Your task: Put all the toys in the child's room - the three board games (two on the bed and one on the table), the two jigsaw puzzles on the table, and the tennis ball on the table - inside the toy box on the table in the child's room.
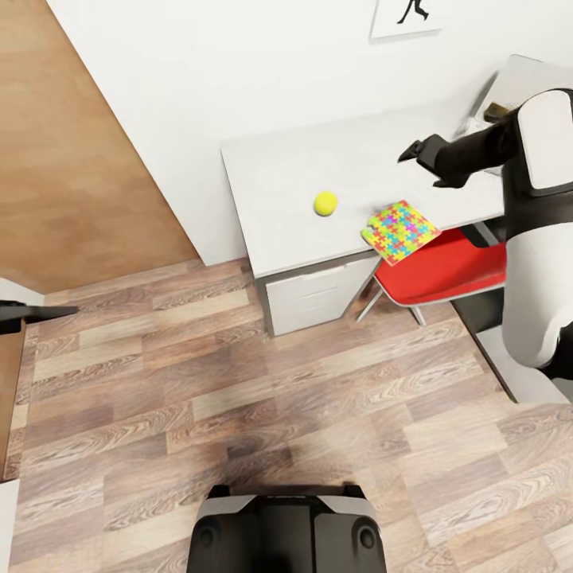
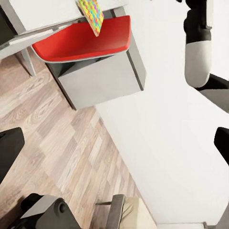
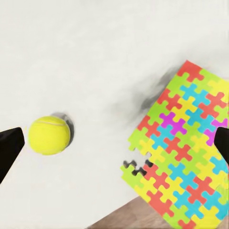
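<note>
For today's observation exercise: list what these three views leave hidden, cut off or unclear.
1. Toy box, head view: mostly hidden behind the right arm, so its contents cannot be told.
2. Puzzle: whether it is one panel or two stacked cannot be told; its corner is cut off by the right wrist view's edge.
3. Left gripper, head view: cut off by the left edge.
4. Chair: partly hidden under the table.
</note>
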Tool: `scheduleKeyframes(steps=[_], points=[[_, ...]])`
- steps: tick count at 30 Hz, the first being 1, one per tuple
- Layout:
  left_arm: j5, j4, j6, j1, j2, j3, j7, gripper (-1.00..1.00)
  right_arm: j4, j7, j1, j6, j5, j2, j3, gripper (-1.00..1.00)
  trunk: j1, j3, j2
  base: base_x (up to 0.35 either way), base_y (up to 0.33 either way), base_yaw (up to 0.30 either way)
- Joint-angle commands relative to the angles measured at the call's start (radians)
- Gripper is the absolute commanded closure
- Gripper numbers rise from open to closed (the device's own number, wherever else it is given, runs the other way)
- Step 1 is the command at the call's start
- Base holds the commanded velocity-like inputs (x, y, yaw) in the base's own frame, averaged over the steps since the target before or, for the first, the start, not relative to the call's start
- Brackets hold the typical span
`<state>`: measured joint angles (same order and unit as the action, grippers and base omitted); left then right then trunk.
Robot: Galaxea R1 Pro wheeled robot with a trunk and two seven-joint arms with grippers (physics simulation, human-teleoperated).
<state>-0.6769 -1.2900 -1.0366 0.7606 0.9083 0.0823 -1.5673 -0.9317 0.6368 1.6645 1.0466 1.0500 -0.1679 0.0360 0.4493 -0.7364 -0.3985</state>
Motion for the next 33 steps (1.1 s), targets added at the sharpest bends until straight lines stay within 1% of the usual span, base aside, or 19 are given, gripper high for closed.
scheduleKeyframes(steps=[1,2,5,6,7,8,12,15,17,18,19,20,22,24,25,27,28,31,33], points=[[0.0,0.011,-0.011,0.001,0.0,-0.001,-0.004,-1.0,-0.001,0.01,0.0,0.001,0.037,-0.009,0.003,-1.0,0.001,0.0,-0.002,0.0,0.0,0.0],[0.001,0.03,-0.011,0.0,0.0,-0.001,-0.004,-1.0,-0.001,0.01,-0.001,0.001,0.089,-0.028,0.004,-1.0,0.001,0.002,-0.002,0.0,0.0,0.0],[0.003,0.064,-0.011,0.0,-0.001,-0.001,-0.004,-1.0,-0.002,0.01,-0.005,0.001,0.191,-0.072,0.005,-1.0,0.001,0.007,-0.002,0.0,0.0,0.0],[0.003,0.082,-0.011,0.0,-0.001,-0.001,-0.004,-1.0,-0.002,0.01,-0.012,0.001,0.244,-0.092,0.004,-1.0,0.001,0.009,-0.002,0.0,0.0,0.0],[0.004,0.092,-0.011,0.0,-0.001,-0.001,-0.004,-1.0,-0.002,0.009,-0.016,0.001,0.27,-0.101,0.004,-1.0,0.001,0.01,-0.002,0.0,0.0,0.0],[0.006,0.117,-0.011,0.0,-0.001,-0.002,-0.004,-1.0,-0.003,0.01,-0.029,0.001,0.322,-0.116,0.004,-1.0,0.001,0.012,-0.002,0.0,0.0,0.0],[0.009,0.192,-0.003,-0.001,-0.002,-0.002,-0.004,-1.0,-0.011,0.009,-0.073,0.001,0.44,-0.149,0.005,-1.0,0.001,0.018,-0.002,0.0,0.0,0.0],[0.009,0.267,0.005,-0.001,-0.002,-0.005,-0.004,-1.0,-0.07,0.008,-0.145,0.001,0.548,-0.17,0.005,-1.0,0.001,0.023,-0.002,0.0,0.0,0.0],[0.009,0.292,0.006,-0.001,-0.002,-0.007,-0.004,-1.0,-0.108,0.008,-0.184,0.001,0.596,-0.175,0.004,-1.0,0.001,0.027,-0.002,0.0,0.0,0.0],[0.009,0.314,0.007,-0.002,-0.002,-0.008,-0.004,-1.0,-0.15,0.008,-0.229,0.001,0.647,-0.181,0.003,-1.0,0.001,0.028,-0.002,0.0,0.0,0.0],[0.009,0.325,0.008,-0.002,-0.002,-0.008,-0.004,-1.0,-0.172,0.008,-0.253,0.001,0.673,-0.186,0.003,-1.0,0.001,0.03,-0.002,0.0,0.0,0.0],[0.01,0.347,0.008,-0.003,-0.001,-0.009,-0.004,-1.0,-0.214,0.008,-0.302,0.001,0.725,-0.196,0.003,-1.0,0.001,0.032,-0.002,0.0,0.0,0.0],[0.012,0.383,0.008,-0.003,-0.001,-0.01,-0.004,-1.0,-0.269,0.008,-0.375,0.001,0.796,-0.211,0.003,-1.0,0.001,0.035,-0.002,0.0,0.0,0.0],[0.015,0.408,0.008,-0.004,-0.001,-0.011,-0.004,-1.0,-0.304,0.008,-0.425,0.001,0.835,-0.218,0.003,-1.0,0.001,0.038,-0.002,0.0,0.0,0.0],[0.021,0.433,0.008,-0.004,-0.001,-0.012,-0.004,-1.0,-0.342,0.007,-0.473,0.001,0.865,-0.222,0.002,-1.0,0.001,0.04,-0.002,0.0,0.0,0.0],[0.035,0.468,0.009,-0.004,-0.001,-0.014,-0.004,-1.0,-0.396,0.007,-0.545,0.001,0.892,-0.225,0.002,-1.0,0.001,0.043,-0.002,0.0,0.0,0.0],[0.041,0.477,0.009,-0.004,-0.001,-0.015,-0.004,-1.0,-0.411,0.007,-0.569,0.001,0.898,-0.225,0.002,-1.0,0.001,0.045,-0.002,0.0,0.0,0.0],[0.077,0.519,0.014,-0.004,-0.002,-0.016,-0.004,-1.0,-0.478,0.001,-0.708,0.001,0.916,-0.225,0.001,-1.0,0.001,0.05,-0.002,0.0,0.0,0.0],[0.085,0.528,0.015,-0.004,-0.002,-0.016,-0.004,-1.0,-0.503,-0.007,-0.75,0.001,0.918,-0.226,0.0,-1.0,0.001,0.053,-0.002,0.0,0.0,0.0]])
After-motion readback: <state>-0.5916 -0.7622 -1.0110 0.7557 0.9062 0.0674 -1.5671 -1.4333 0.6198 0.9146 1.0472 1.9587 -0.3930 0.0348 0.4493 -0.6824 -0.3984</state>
